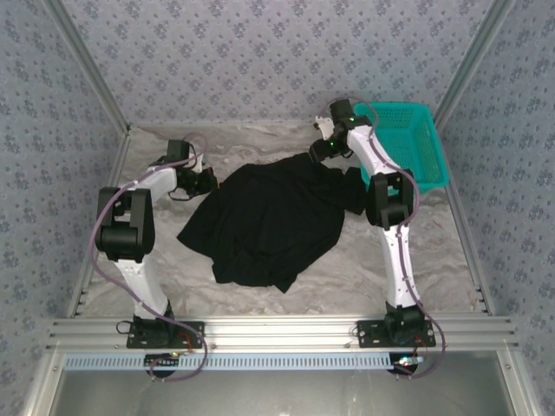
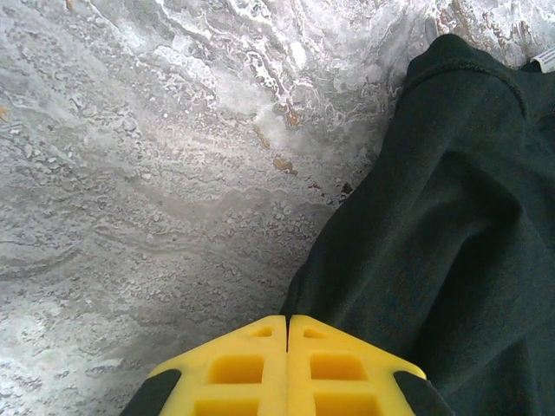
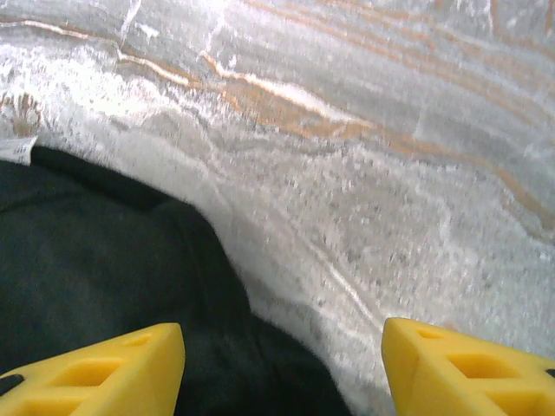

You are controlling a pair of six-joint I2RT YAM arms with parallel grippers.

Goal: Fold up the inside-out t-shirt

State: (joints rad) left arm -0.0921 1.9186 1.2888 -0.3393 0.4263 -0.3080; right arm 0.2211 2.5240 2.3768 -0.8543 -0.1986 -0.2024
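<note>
The inside-out t-shirt point(image 1: 269, 221) lies crumpled and black on the marble table, with no print showing. My left gripper point(image 1: 206, 180) is at its far left corner. In the left wrist view its yellow fingers point(image 2: 251, 364) are pressed together, and the t-shirt point(image 2: 451, 225) edge runs right into their tips. My right gripper point(image 1: 319, 152) hovers open over the shirt's far right edge. In the right wrist view the right gripper point(image 3: 282, 351) straddles the edge of the t-shirt point(image 3: 95, 260), with cloth by the left finger and bare table by the right one.
A teal mesh basket point(image 1: 427, 165) stands at the back right, close behind the right arm. Bare marble table point(image 1: 364, 269) surrounds the shirt. Patterned walls close in the back and both sides. A small white label point(image 2: 545, 59) shows at the shirt's edge.
</note>
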